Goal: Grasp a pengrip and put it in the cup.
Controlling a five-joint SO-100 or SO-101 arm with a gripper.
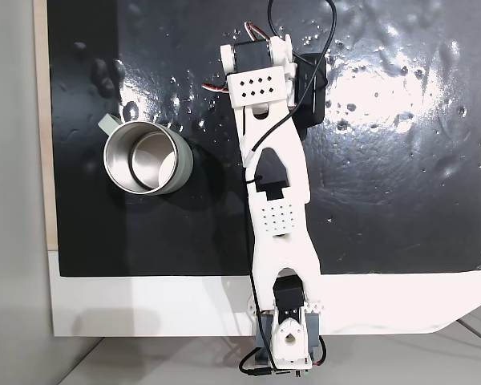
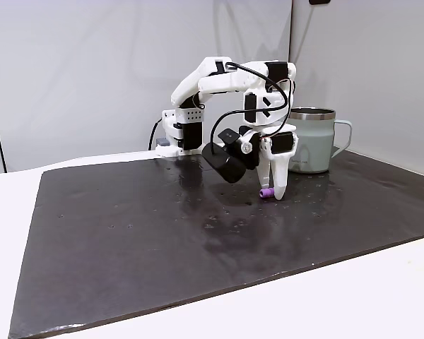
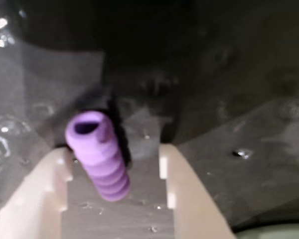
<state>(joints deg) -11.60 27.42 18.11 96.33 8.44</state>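
Item one, nearest my wrist view: claw [image 3: 114, 169], two cream plastic fingers standing apart, unclamped. Item two: pengrip [image 3: 100, 155], a soft purple ribbed tube with a hollow end, lying between the fingers on the mat, closer to the left finger. Item three: mat [image 2: 162, 233], black, glossy, dimpled, covering the white bench [image 2: 381, 296]. Item four, far right in a fixed view: cup [image 2: 312, 141], round, pale grey-green, steel-lined, small side handle, upright, well apart from the pengrip.

My arm [image 1: 276, 192] is white printed plastic with dotted perforated panels, black servo blocks and thin black cables looping along it; cream fingertips [image 3: 182, 194].
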